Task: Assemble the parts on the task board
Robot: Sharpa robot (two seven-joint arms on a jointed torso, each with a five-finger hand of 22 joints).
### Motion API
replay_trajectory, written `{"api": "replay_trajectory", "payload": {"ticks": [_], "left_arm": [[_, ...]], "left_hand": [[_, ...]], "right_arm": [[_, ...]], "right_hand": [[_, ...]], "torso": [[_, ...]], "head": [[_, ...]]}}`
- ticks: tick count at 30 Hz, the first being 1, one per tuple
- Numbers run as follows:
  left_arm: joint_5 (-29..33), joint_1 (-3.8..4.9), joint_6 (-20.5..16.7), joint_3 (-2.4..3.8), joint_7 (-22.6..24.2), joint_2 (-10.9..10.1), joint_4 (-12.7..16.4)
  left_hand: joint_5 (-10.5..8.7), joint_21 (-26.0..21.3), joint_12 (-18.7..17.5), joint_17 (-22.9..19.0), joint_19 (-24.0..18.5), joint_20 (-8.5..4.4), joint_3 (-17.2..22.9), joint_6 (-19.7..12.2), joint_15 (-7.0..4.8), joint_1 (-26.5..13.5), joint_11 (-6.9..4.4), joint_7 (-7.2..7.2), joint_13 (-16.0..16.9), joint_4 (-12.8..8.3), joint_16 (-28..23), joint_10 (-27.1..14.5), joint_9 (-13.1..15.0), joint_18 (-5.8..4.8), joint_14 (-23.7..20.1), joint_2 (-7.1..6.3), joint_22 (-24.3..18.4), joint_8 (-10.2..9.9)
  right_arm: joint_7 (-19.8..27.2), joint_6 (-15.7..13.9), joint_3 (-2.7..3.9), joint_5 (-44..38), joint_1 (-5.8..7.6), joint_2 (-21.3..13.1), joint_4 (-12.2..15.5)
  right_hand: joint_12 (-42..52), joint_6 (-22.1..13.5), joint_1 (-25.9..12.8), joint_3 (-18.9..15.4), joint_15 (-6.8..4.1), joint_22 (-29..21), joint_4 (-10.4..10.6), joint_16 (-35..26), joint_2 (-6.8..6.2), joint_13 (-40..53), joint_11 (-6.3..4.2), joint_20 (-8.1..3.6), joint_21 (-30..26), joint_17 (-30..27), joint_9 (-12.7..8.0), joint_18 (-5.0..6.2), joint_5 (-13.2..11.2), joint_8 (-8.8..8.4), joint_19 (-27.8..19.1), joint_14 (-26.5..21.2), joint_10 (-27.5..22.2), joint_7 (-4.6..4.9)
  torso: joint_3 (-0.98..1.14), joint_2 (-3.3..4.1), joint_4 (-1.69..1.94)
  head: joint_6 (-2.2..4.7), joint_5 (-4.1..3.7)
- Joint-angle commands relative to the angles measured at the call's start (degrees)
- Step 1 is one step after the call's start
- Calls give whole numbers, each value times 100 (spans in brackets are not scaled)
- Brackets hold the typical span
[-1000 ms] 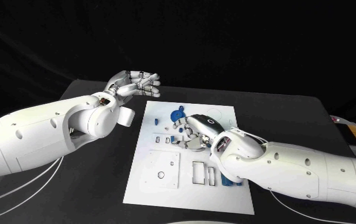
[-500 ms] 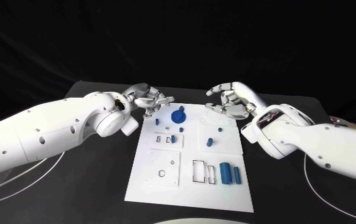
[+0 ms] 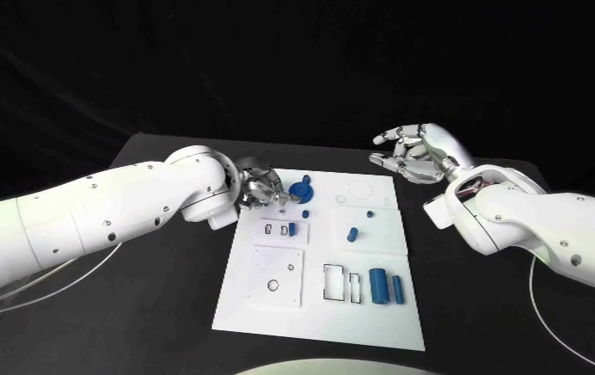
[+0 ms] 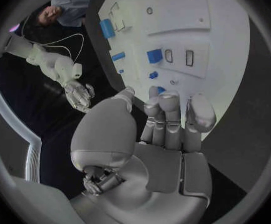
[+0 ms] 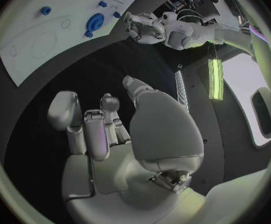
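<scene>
While most of the assembly appears to lie ahead, the black counter (image 3: 149, 306) carries the white task board (image 3: 285, 315) at its middle, with the blue parts scattered across it. The left hand (image 3: 260, 187) hovers at the board's far left corner, its fingers (image 4: 173, 115) drawn close together and, as far as can be told, holding nothing. The right hand (image 3: 420, 155) hangs over bare counter beyond the board's far right corner, its fingers (image 5: 92, 129) loosely curled and empty. A blue gear (image 3: 299, 191) sits just beside the left hand. Two blue cylinders (image 3: 386, 289) lie side by side near the board's right edge, beside open rectangular slots (image 3: 334, 284), and smaller blue pieces (image 3: 351, 236) lie loose mid-board.
</scene>
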Motion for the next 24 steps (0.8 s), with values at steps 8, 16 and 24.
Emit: {"api": "replay_trajectory", "payload": {"ticks": [8, 16, 24], "left_arm": [[-692, 68, 1123, -33, -528, 270, -181], [-736, 155, 1385, -119, -567, 430, -281], [-742, 180, 1500, -154, -583, 532, -336]], "left_hand": [[-33, 98, 42, 27, 28, 30, -163, 32, 26, -252, 7, 8, 59, 6, -35, -25, 41, -72, 15, 72, 118, -16], [-33, 108, 41, 30, 30, 31, -187, 52, 24, -281, 2, 1, 55, 5, -38, -31, 57, -73, 15, 89, 133, -3], [-30, 118, -9, 34, 31, 32, -211, 71, 20, -316, -3, -7, -15, 5, -42, -75, 74, -75, 16, 120, 150, 11]], "right_arm": [[592, -50, -8, 1424, 34, 53, -235], [759, -105, -15, 1732, 44, 103, -401], [873, -157, -19, 1812, 46, 152, -474]], "right_hand": [[-2036, -168, 236, 288, 184, -2056, 175, -2404, -79, -2227, 108, 189, -3049, -3271, 11, 359, 36, 372, -1911, -2434, -1113, 40], [-2870, -149, 227, 407, 290, -2631, 201, -3474, -128, -3543, 217, 285, -3734, -3999, -68, 401, 119, 569, -1848, -2468, -967, 115], [-3662, 122, 173, 610, 266, -3233, 166, -4846, -191, -4546, 205, 275, -4289, -4751, -280, 366, 172, 372, -1601, -2012, -450, 134]], "torso": [[-6, 5, 0], [-4, 8, -1], [-5, 4, -2]], "head": [[-28, 32], [-26, 57], [-40, 58]]}}
